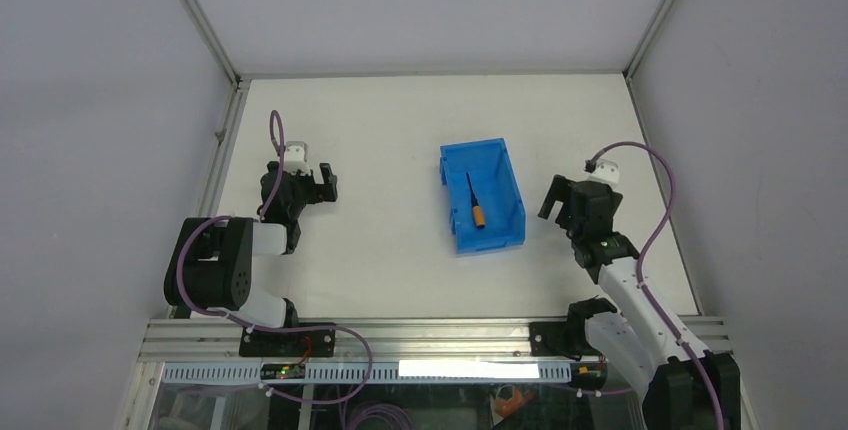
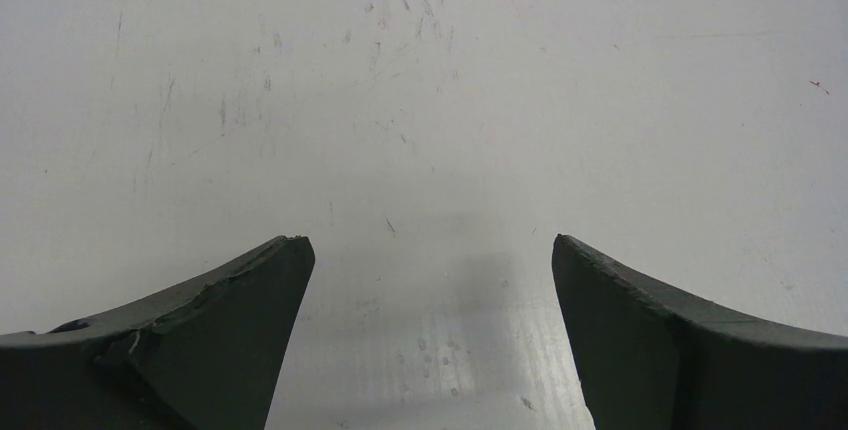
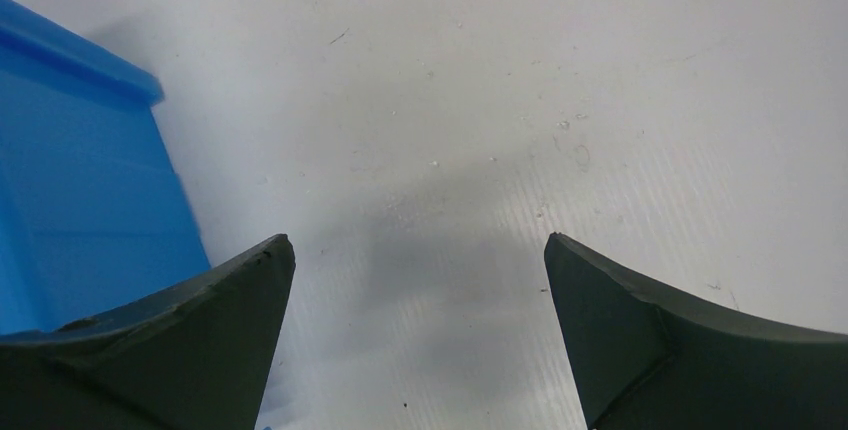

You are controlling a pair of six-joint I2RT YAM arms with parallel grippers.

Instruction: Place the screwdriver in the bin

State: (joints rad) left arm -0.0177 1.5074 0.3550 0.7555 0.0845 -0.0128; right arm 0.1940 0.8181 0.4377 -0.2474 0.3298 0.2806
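Inside the bright blue rectangular plastic bin [image 1: 512, 200] lies the small orange-handled, black-shafted screwdriver [image 1: 474, 200], its long axis along the bin's length; the right gripper [image 1: 560, 210], jaws apart and empty, sits just right of the bin, nearer than the left gripper [image 1: 326, 185], likewise apart

Bare counter [image 1: 385, 250] lies open between my two arms; the bin [image 1: 492, 241] stands right of centre, its raised blue wall an obstacle just beside my right gripper [image 1: 552, 203], while my left gripper [image 1: 325, 182] faces open counter
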